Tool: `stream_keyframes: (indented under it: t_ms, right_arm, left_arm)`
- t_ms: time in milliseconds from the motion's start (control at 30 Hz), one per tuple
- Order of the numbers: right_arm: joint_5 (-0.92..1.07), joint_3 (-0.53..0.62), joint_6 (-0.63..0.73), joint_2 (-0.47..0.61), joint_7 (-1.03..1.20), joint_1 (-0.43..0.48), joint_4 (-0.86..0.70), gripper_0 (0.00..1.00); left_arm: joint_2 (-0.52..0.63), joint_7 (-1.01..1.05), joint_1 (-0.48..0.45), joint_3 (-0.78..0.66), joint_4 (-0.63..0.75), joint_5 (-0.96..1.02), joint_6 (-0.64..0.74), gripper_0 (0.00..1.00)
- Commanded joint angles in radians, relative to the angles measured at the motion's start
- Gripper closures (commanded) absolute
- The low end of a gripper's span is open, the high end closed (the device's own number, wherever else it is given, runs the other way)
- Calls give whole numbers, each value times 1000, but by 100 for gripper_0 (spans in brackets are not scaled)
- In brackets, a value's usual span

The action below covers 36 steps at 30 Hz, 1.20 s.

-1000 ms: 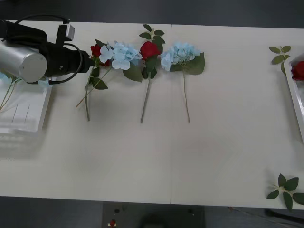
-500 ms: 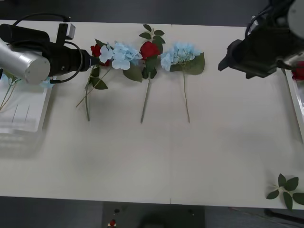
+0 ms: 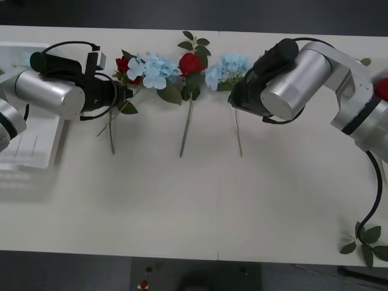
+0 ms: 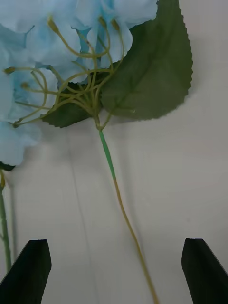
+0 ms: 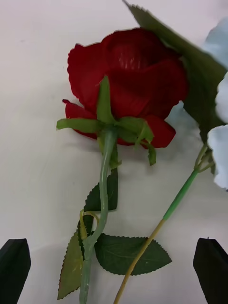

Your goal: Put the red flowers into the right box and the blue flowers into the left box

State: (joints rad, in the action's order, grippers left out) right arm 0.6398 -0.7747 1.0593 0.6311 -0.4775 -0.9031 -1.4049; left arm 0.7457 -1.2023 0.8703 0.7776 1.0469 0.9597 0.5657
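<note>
Four flowers lie in a row at the table's far side: a red rose [image 3: 123, 63], a blue hydrangea [image 3: 155, 70], a second red rose [image 3: 191, 62] and another blue hydrangea [image 3: 231, 66]. My left gripper [image 3: 124, 92] hovers open over the left rose's stem; its wrist view shows the bloom [image 5: 126, 85] and stem [image 5: 102, 190] between the spread fingers [image 5: 14, 266]. Over the right hydrangea's stem my right gripper [image 3: 234, 100] stands open, the stem [image 4: 124, 213] running between its black fingertips [image 4: 28, 270]. The left box [image 3: 30, 145] sits at the table's left edge. A red bloom [image 3: 382, 90] shows at the right edge.
A loose leaf sprig [image 3: 364, 239] lies at the near right corner. The left hydrangea's stem [image 5: 175, 204] crosses close beside the left rose's stem. The table's near half is bare.
My right arm has swung in from the right edge to above the right hydrangea's stem. My left arm has come down a little, over the left rose's stem.
</note>
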Motion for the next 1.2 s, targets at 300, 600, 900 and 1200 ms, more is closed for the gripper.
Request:
stream_keyframes:
  t_ms: [300,600,900,1200]
  right_arm:
    - [-207,12,-228,-168,-19,-26,291,20]
    - [-215,-44,-277,-172,-38,-23,310,20]
    - [-249,-54,-306,-197,-41,-25,320,20]
    - [-305,-92,-461,-235,-50,-25,437,20]
  left_arm:
    - [-20,-40,72,-21,-85,-53,-9,0]
    - [-26,-37,72,-20,-108,-102,-10,0]
    - [-100,-37,82,-20,-200,-151,-47,0]
    - [-147,-36,122,-20,-263,-179,-52,0]
